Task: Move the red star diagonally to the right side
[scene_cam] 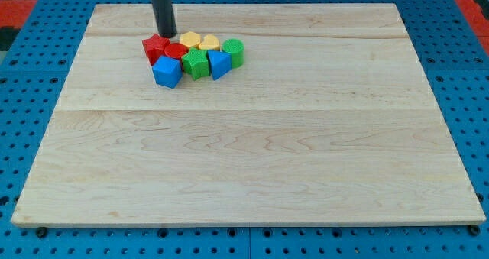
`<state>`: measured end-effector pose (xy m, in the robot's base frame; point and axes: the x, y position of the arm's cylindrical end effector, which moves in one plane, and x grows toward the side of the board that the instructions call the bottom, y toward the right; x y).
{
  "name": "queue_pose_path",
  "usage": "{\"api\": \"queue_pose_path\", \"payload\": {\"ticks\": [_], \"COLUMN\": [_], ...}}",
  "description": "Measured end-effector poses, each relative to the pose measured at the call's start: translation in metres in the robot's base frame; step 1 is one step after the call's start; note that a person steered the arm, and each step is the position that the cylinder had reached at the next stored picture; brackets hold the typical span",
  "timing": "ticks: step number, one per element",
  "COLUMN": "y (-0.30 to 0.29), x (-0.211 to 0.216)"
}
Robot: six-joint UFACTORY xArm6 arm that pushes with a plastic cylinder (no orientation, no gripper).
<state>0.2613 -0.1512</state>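
Here no claw is fitted, so no open or closed state can be told; the arm ends in a dark rod, and my tip [167, 34] is seen at the view's top edge of the block cluster, just above and to the right of the red star [155, 47], touching it or very nearly so. The red star is placed at the cluster's left end, in the upper left part of the tabletop [252, 160]. Directly below it a blue cube [167, 72] is seen, and to its right a red round block [176, 51]. Further right are found a yellow block [190, 40], a second yellow block [209, 43], a green block [195, 63], a blue wedge-like block [218, 63] and a green cylinder [234, 52], all packed together.

For the step to be done well, the tip would probably best be brought round to the star's upper left side, so that a push is aimed down and to the right. Because the neighbours are pressed against the star, they are likely to be dragged along; a slow, steady push through the star's middle is advised, so that it is not spun away.
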Motion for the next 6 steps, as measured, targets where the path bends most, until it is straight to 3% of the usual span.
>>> {"api": "queue_pose_path", "payload": {"ticks": [1, 3, 4, 5, 6], "y": [-0.047, -0.041, -0.013, -0.019, -0.04], "x": [-0.019, 0.051, 0.062, 0.064, 0.092]}}
